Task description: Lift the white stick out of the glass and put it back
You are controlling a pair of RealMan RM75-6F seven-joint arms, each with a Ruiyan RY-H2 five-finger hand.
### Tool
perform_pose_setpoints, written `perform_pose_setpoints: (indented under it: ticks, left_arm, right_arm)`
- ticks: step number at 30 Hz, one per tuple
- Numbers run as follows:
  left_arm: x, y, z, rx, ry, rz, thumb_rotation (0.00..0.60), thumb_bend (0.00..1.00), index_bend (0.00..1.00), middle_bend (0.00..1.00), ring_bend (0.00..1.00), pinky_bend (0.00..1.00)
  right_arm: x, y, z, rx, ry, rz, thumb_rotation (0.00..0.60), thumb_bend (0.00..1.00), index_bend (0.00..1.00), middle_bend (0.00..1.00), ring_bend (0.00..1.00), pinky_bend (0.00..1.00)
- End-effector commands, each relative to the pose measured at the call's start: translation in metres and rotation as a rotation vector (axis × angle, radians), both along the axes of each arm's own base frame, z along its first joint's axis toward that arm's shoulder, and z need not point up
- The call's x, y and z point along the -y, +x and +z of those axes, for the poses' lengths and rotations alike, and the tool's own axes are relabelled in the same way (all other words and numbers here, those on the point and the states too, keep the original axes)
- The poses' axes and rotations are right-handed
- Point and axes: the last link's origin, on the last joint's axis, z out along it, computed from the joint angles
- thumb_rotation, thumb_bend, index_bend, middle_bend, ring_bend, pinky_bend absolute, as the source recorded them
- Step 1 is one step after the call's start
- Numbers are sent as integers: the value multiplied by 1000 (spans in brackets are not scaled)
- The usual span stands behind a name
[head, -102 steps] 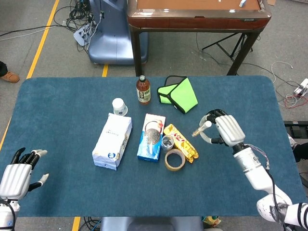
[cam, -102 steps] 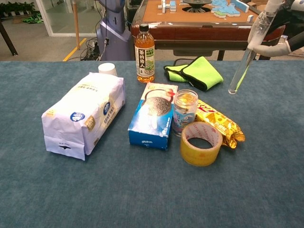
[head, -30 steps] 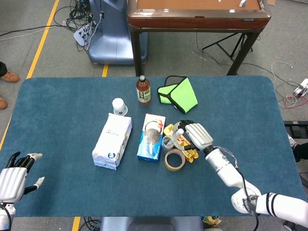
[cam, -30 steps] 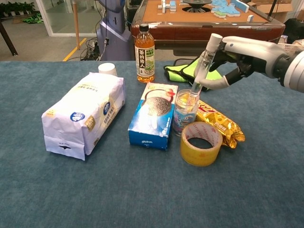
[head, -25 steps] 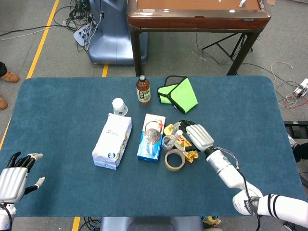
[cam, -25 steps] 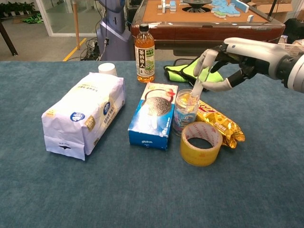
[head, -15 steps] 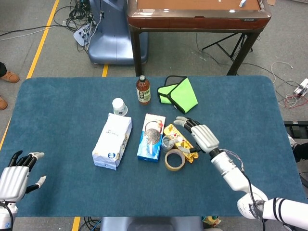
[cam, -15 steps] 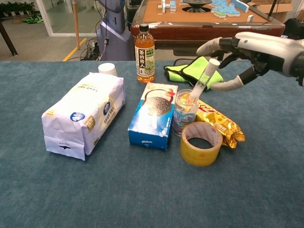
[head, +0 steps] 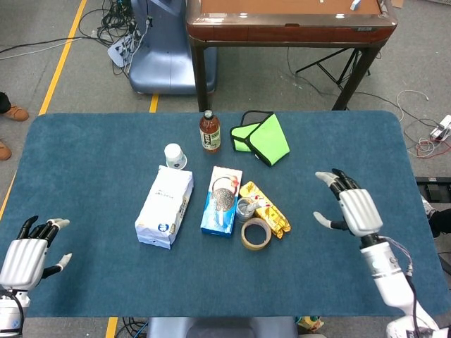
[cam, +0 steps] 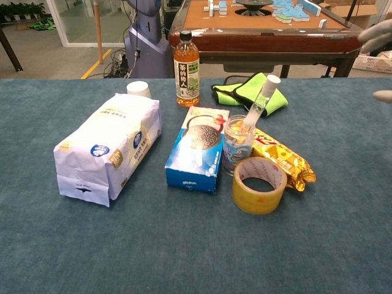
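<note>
Your stick (cam: 259, 101) stands in the glass (cam: 238, 145), its top leaning to the right over the rim. The glass sits between the cookie box (cam: 197, 149) and the yellow snack pack (cam: 283, 158), just behind the tape roll (cam: 260, 184). Your right hand (head: 354, 205) hovers well to the right of the glass, fingers spread, holding nothing. Your left hand (head: 29, 254) hangs at the table's (head: 106, 141) near left corner, fingers apart and empty too.
</note>
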Motion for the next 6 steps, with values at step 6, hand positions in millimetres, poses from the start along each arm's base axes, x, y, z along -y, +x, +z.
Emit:
perform_pose_setpoints:
  ticks: [6]
  left_arm:
    - [-3, 4, -2, 3, -1, -15, 600, 239, 249, 253, 296, 79]
  right_arm:
    - [-41, -32, 28, -34, -34, -132, 600, 315, 222, 222, 99, 191]
